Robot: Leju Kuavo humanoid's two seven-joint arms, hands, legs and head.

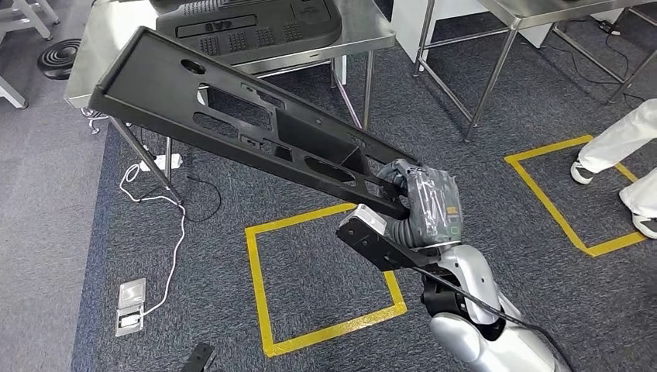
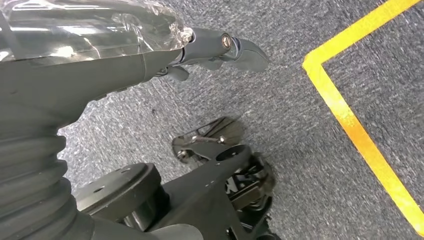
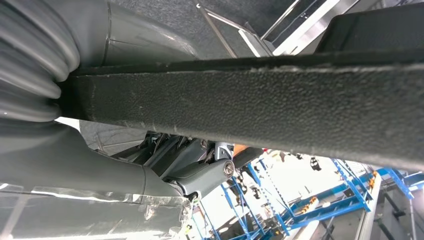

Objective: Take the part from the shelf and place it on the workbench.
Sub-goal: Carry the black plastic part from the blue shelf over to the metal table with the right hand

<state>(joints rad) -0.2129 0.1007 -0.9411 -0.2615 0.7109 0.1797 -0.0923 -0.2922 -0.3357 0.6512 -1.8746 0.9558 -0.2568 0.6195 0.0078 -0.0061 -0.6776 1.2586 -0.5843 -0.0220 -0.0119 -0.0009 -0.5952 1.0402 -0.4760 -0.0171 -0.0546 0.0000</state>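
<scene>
The grey carpet floor (image 1: 325, 256) spreads wide below, marked with a yellow taped square (image 1: 325, 271) under the raised arm and a second taped outline (image 1: 569, 194) to the right, where a person's white-clad legs (image 1: 620, 147) stand. Beyond lies the steel workbench (image 1: 108, 46), its near edge running behind the far end of the carried piece, with another dark moulded panel (image 1: 248, 27) lying on top. A second steel table (image 1: 496, 46) stands to the right, with open carpet between the two.

The part (image 1: 232, 124), a long black plastic frame with cut-outs, is held in the air, slanting up from the hand toward the workbench, its far end overlapping the bench edge in the head view.

The right hand (image 1: 422, 201), on an arm reaching up and forward, grips the part's near end, fingers wrapped around its rim. The left hand (image 2: 220, 47) hangs over the carpet; its fingers seem loosely extended, holding nothing, though most are hidden.

A white cable (image 1: 166, 232) trails to a floor socket (image 1: 130, 306).
</scene>
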